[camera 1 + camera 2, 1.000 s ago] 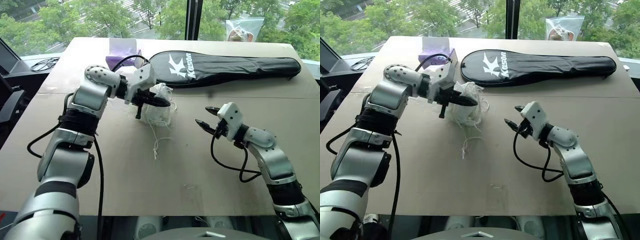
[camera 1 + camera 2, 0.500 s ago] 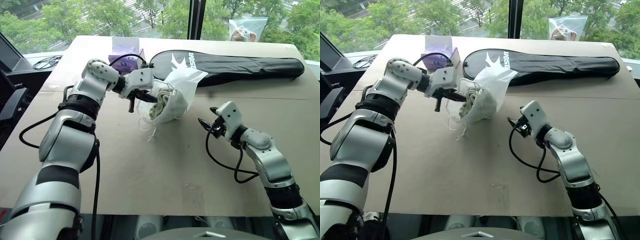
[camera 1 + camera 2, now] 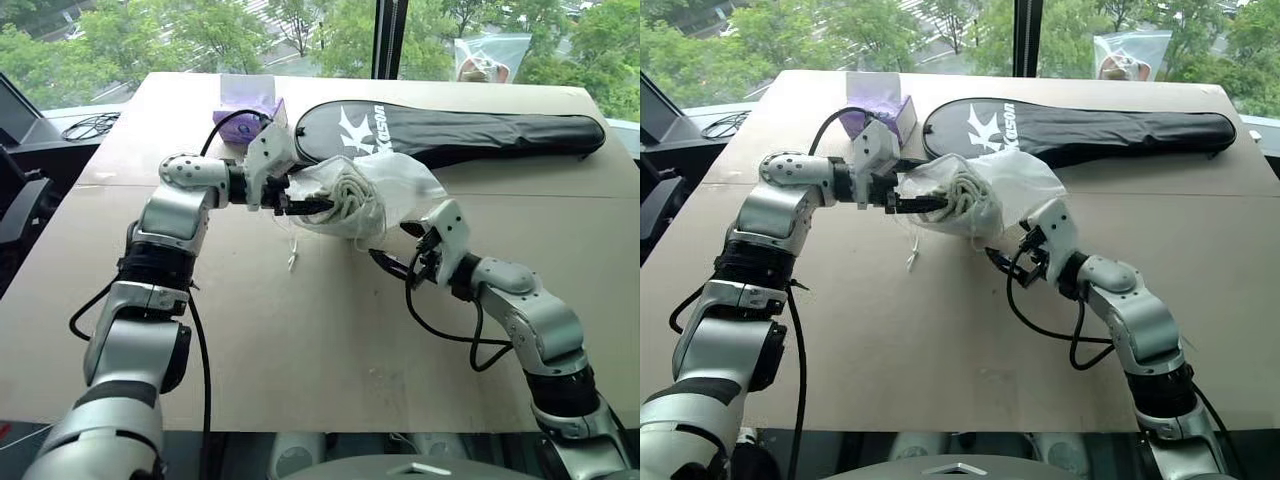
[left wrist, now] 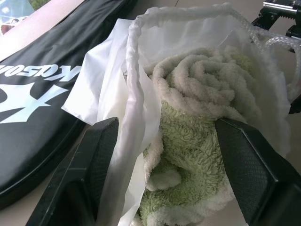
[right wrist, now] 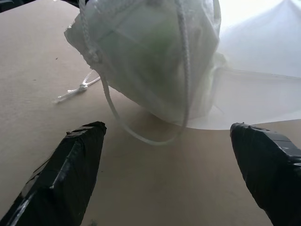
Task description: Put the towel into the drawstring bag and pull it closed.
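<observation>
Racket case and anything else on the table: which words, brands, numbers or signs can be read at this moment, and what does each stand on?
"Kason", in white letters beside a white logo mark, on the black racket case; the left wrist view shows part of it upside down.
Purple tissue box: no text can be made out.
Clear plastic bag at the far edge: no label can be read.
Towel and drawstring bag: no writing shows.

Bright daylight from the windows ahead; soft shadows, sharp pictures.
</observation>
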Available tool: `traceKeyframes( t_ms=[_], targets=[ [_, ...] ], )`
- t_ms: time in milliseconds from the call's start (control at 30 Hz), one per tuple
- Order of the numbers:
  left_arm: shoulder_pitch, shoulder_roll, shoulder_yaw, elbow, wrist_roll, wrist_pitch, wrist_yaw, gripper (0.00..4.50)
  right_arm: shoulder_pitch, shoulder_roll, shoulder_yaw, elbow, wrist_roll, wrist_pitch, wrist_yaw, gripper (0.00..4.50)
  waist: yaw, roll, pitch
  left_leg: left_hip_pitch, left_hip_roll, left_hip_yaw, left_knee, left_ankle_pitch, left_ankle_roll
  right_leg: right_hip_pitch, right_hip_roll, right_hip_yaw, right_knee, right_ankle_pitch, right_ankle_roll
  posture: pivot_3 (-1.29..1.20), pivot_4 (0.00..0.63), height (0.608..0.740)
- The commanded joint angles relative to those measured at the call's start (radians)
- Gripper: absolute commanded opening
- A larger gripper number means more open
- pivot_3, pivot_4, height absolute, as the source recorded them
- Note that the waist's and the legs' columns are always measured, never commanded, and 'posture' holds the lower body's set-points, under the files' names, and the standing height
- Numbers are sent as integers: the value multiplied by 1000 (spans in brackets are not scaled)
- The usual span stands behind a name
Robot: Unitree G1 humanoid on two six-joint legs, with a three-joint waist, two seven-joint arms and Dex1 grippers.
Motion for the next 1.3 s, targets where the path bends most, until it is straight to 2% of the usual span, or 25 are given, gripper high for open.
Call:
traceKeyframes(
  t_ms=[33, 133, 467, 567, 800, 833, 867, 967, 1033, 1067, 1133, 1233, 1300],
  targets=[
    [34, -64, 15, -166, -31, 97, 97, 3442, 8, -5, -46, -62, 35, 39, -33, 4500, 8, 0, 0, 0, 0, -1, 0, 0, 0, 1, 0, -1, 0, 0, 0, 0, 150, 740],
    [55, -101, 23, -207, -31, 133, 145, 3442, 14, -16, -57, -61, 37, 76, -67, 4500, 8, 0, 0, 0, -1, -2, 2, 0, 0, 2, 0, -2, 0, 0, 1, 0, 150, 740],
    [69, -65, 67, -194, -28, 114, 172, 3442, 31, -44, -51, -16, -5, 80, -141, 4500, -1, 0, 0, 3, 0, 0, 3, 0, 0, 2, 1, 1, 4, 0, 0, 0, 150, 740],
    [85, -51, 106, -233, -58, 147, 186, 3469, 1, -1, -37, 41, -36, 44, -187, 3689, -1, 0, 0, 3, 0, 0, 3, 0, 0, 2, 0, 2, 4, 0, 1, 0, 150, 740],
    [136, 10, 193, -315, -140, 262, 200, 3469, 2, 36, -34, 28, -11, 32, -177, 304, -2, 0, 0, 4, 0, 1, 2, 0, 0, 2, 0, 2, 5, 0, 0, 0, 150, 740],
    [132, 11, 210, -313, -154, 287, 212, 3469, 3, 37, -35, 27, -9, 31, -177, 102, 0, 0, 0, 4, 0, 1, 2, 0, 0, 2, 0, 2, 4, 0, 0, 0, 150, 740],
    [131, 17, 222, -316, -165, 300, 217, 3720, 6, 31, -29, 20, -7, 30, -166, 37, 1, 0, 0, 4, 0, 1, 2, 0, 0, 2, 0, 2, 4, 0, 1, 0, 150, 740],
    [138, 26, 250, -324, -162, 304, 257, 4388, 24, 18, -21, -23, 26, 35, -127, 0, 0, 0, 0, 3, 0, 1, 2, 0, 0, 2, -1, 2, 4, 0, 1, 0, 150, 740],
    [144, 31, 262, -327, -170, 311, 268, 4388, 31, 22, -29, -38, 54, 42, -112, 0, 0, 0, 0, 4, 0, 1, 2, 0, 0, 2, -1, 2, 4, 0, 1, 0, 150, 740],
    [150, 36, 268, -331, -176, 316, 271, 4500, 33, 29, -34, -44, 70, 43, -107, 617, 0, 0, 0, 4, 0, 1, 2, 0, 0, 2, -1, 2, 5, 0, 1, 0, 150, 740],
    [161, 42, 278, -340, -189, 324, 273, 4500, 34, 29, -34, -46, 84, 42, -101, 1367, -2, 0, 0, 4, 0, 1, 2, 0, 0, 2, -1, 2, 5, 0, 1, 0, 150, 740],
    [191, 55, 291, -354, -193, 319, 275, 4500, 27, 47, -39, -39, 115, 63, -105, 2838, -2, 0, 0, 4, 0, 1, 2, 0, 0, 2, -1, 2, 5, 0, 0, 0, 150, 740],
    [219, 66, 304, -355, -192, 314, 282, 4500, 29, 44, -30, -46, 131, 74, -95, 2838, -2, 0, 0, 4, 0, 1, 2, 0, 0, 2, -2, 2, 5, 0, 0, 0, 150, 740]
  ],
)
